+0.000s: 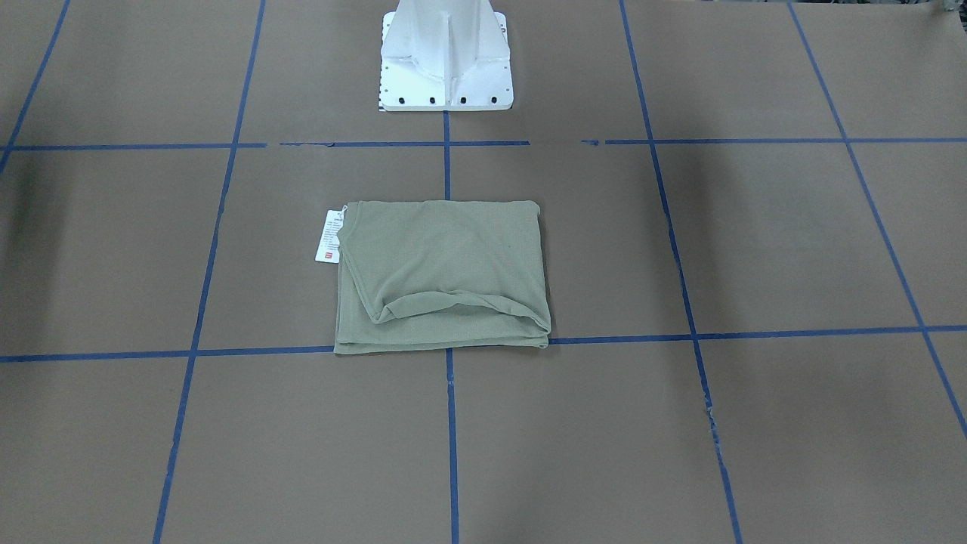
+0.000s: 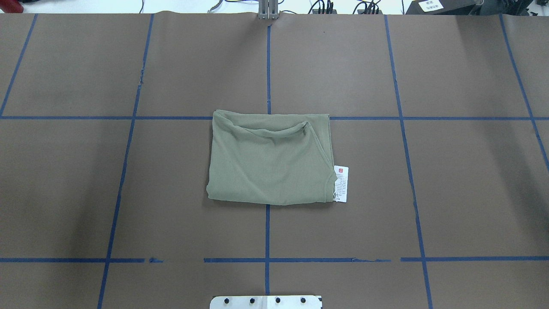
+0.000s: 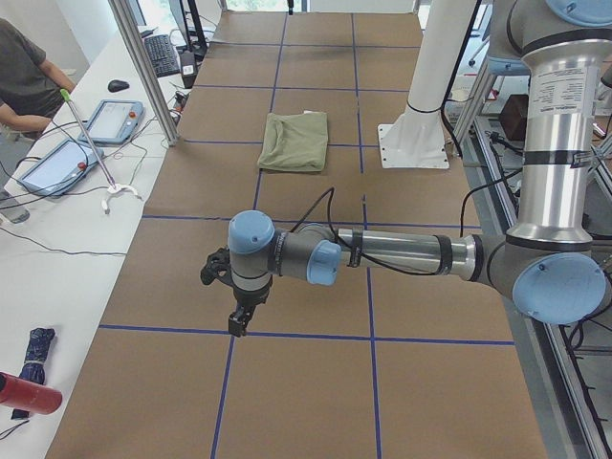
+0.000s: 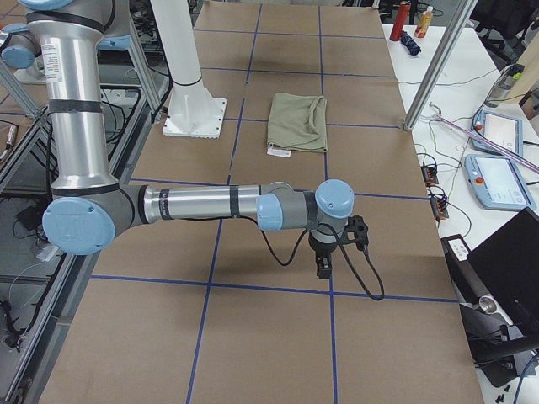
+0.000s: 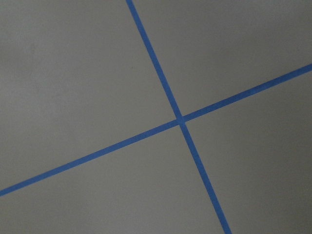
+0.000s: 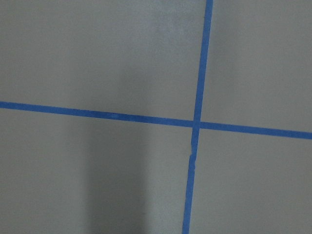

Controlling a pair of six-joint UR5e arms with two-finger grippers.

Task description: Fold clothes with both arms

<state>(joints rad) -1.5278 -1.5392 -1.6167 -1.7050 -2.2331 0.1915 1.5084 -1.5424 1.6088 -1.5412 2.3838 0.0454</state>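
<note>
Folded shirt [image 2: 270, 161] lies well apart from left gripper [image 3: 238, 323] and right gripper [image 4: 322, 268]; their opening I cannot tell.

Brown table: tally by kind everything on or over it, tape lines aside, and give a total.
Green shirt: 1
White hang tag: 1
White pedestal base: 1
Robot arms: 2 (left arm, right arm)
Total: 5
</note>
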